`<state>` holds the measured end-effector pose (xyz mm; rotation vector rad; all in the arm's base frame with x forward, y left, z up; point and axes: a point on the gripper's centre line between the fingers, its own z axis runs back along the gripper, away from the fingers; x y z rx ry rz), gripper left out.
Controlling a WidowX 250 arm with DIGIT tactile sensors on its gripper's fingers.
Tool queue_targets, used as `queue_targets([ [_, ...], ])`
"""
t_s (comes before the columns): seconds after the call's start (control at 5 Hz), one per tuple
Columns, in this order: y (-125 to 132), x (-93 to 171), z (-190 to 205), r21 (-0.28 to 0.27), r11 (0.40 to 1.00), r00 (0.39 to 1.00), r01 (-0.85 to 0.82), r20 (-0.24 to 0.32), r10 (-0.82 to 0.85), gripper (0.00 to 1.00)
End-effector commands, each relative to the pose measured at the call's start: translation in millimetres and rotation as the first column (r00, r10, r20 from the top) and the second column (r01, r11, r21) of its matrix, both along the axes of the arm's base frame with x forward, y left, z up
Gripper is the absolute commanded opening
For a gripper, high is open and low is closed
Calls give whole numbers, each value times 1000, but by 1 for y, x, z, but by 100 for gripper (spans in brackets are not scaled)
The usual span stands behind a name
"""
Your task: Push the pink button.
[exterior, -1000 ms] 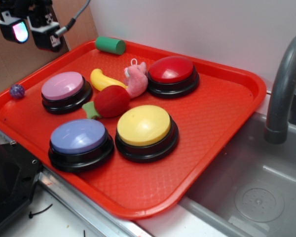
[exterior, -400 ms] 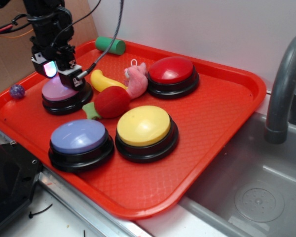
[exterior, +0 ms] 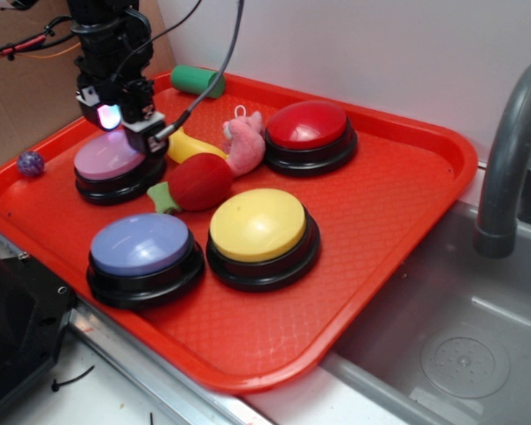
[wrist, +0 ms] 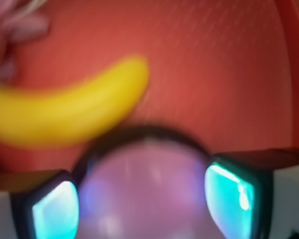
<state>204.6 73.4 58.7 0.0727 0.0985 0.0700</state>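
**Gripper parted over the pink button**

I see the gripper (exterior: 115,119) poised right over the pink button (exterior: 111,156), which sits at the left of the red tray (exterior: 398,221). In my wrist view its two lit fingertips (wrist: 55,211) stand wide apart with the button's dome (wrist: 144,194) between them, gripping nothing. I cannot tell whether they touch it. A yellow banana (wrist: 65,117) lies just beyond.

Glossy pale pink domed plastic button (exterior: 111,156) on a black base; red plastic tray (exterior: 372,221) with a finely textured floor; fuzzy pink plush toy (exterior: 244,142); smooth yellow plastic banana (wrist: 65,112); matt grey sink basin (exterior: 451,345).
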Motion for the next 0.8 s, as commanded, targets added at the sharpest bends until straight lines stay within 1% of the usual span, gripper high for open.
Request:
queue_targets([
  [0.0, -10, 11, 77, 90, 996, 996, -27, 87, 19, 100],
  [0.2, -7, 11, 89, 92, 995, 995, -33, 94, 24, 100],
  [0.4, -4, 13, 110, 84, 996, 992, -38, 120, 28, 100],
  [0.6, -4, 12, 124, 59, 997, 989, -40, 145, 31, 100],
])
